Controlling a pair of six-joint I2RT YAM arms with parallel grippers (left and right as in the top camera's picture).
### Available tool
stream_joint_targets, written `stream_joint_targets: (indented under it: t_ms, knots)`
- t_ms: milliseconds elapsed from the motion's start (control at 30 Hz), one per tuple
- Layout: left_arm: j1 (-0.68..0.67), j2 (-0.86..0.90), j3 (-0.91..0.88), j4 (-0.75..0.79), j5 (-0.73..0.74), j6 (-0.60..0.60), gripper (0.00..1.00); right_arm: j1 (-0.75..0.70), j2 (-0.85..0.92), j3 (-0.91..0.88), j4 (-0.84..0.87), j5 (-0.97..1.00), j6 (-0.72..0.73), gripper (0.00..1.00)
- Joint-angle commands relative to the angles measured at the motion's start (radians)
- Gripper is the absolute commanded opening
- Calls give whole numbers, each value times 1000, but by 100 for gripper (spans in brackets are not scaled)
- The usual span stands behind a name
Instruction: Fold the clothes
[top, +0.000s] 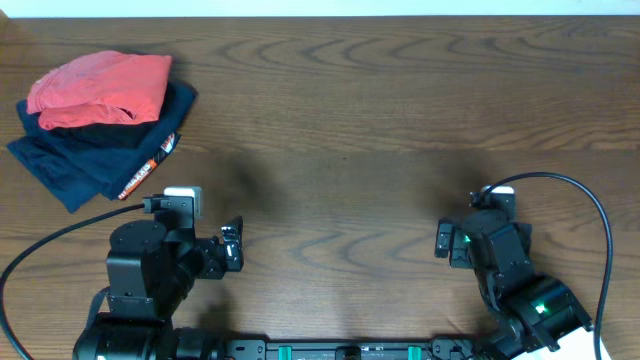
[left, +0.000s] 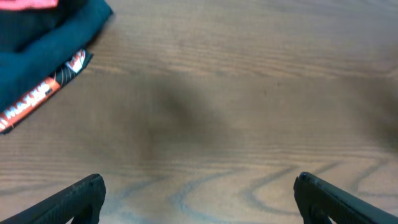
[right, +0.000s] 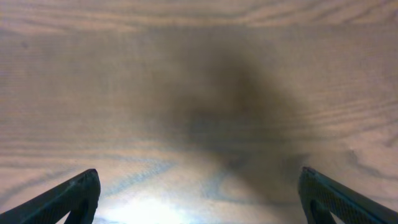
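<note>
Seen from overhead, the wooden worktop (top: 400, 120) is mostly bare grain, open from the centre out to 3 o'clock and up to the far edge at 12 o'clock, where a pale strip runs along the rim. The only clutter sits at 10 o'clock: one coral-red T-shirt (top: 100, 88), bunched into a loose fold, lying on top of a stack of dark blue clothes (top: 70, 165) (how many pieces are in that stack cannot be told). The stack juts out beyond the shirt on its 6 o'clock and 3 o'clock sides, and one orange printed band (top: 150, 167) shows along its lower right edge. The pile's left corner lies close to the left border of the view; the worktop's own edge there is not visible. Two arms sit at the near side, one at 7 o'clock and one at 5 o'clock, well apart, with an open stretch of wood between them. The left pincer (left: 199, 190) is spread wide over bare wood, holding nothing, with the pile's corner off at its 10 o'clock. The right pincer (right: 199, 183) is likewise spread wide and empty, with only shadowed wood below it. Two black cables trail out, one (top: 40, 250) on the left and one (top: 600, 225) looping on the right.
</note>
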Motion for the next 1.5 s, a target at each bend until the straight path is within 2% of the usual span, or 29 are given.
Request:
stream_joint_targets:
  t_ms: [0, 233, 433, 500, 667, 867, 967, 1300, 1400, 1467]
  knots:
    - [2, -3, -1, -11, -8, -5, 98, 8, 3, -5, -25, 21, 16, 99]
    - [2, -3, -1, -14, -8, -5, 98, -3, -3, -5, -149, 22, 15, 99]
    - [2, -3, -1, -14, -8, -5, 98, -188, -69, -5, -140, -84, 13, 99]
    - [2, -3, -1, -14, -8, -5, 98, -267, -118, -5, -112, -151, -35, 99]
    - [2, -3, -1, -14, -8, -5, 98, -391, -278, -10, -8, -264, -282, 99]
    - [2, -3, -1, -14, -8, -5, 98, -439, -439, -27, 72, -259, -337, 99]
    - [2, -3, -1, -14, -8, -5, 98, -440, -502, -85, 179, -260, -337, 99]
    - [2, -3, -1, -14, -8, -5, 98, -440, -693, -482, 737, -289, -337, 99]
    - [2, -3, -1, -14, -8, -5, 98, -447, -720, -574, 847, -283, -337, 99]
    - [2, -3, -1, -14, -8, -5, 98, -448, -720, -578, 807, -290, -337, 99]
